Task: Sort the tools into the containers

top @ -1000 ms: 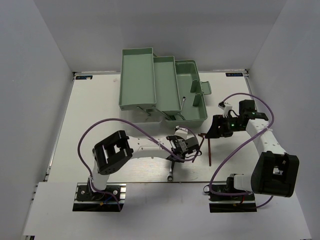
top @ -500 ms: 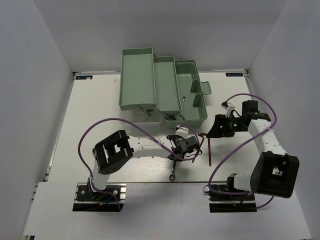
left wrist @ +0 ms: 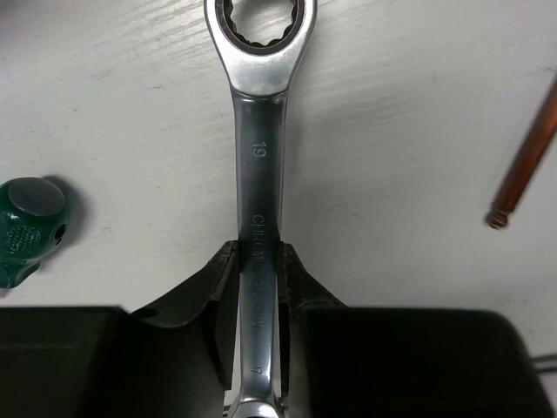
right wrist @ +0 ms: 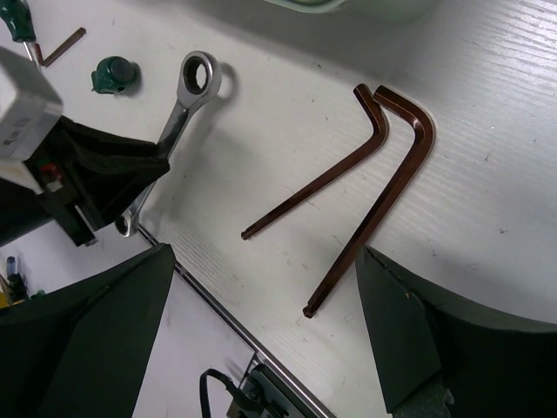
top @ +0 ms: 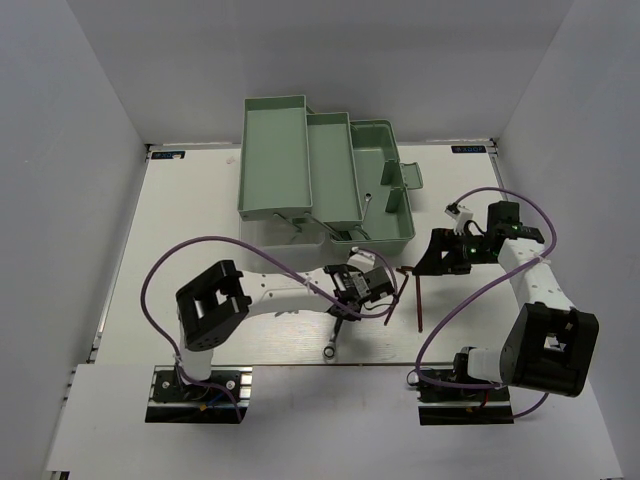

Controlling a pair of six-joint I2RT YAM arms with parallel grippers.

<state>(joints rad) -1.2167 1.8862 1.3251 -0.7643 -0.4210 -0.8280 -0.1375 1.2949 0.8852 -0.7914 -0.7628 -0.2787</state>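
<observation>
Left wrist view is showing me the left gripper (left wrist: 258, 254) pinching the silver wrench (left wrist: 259, 131) across the narrow edges of its shank, jaws pressed in from both sides and biting well back from the ring end. Because most of the tool is reaching out ahead of the grip, I am expecting the ring end to sag or swivel, so I am planning a slow, level lift and a low carry. I cannot tell whether the wrench is clear of the table (top: 200, 220) yet. It is lying on the near side of the toolbox (top: 275, 100), apart from it, with a green screwdriver (left wrist: 26, 231) beside it that I am minding during the swing. I am aiming for a long tray of the toolbox and turning the wrench lengthwise before release. On the toolbox's near right, the right gripper (right wrist: 264, 252) is hanging with jaws spread wide over two hex keys (right wrist: 318, 187), holding nothing.
</observation>
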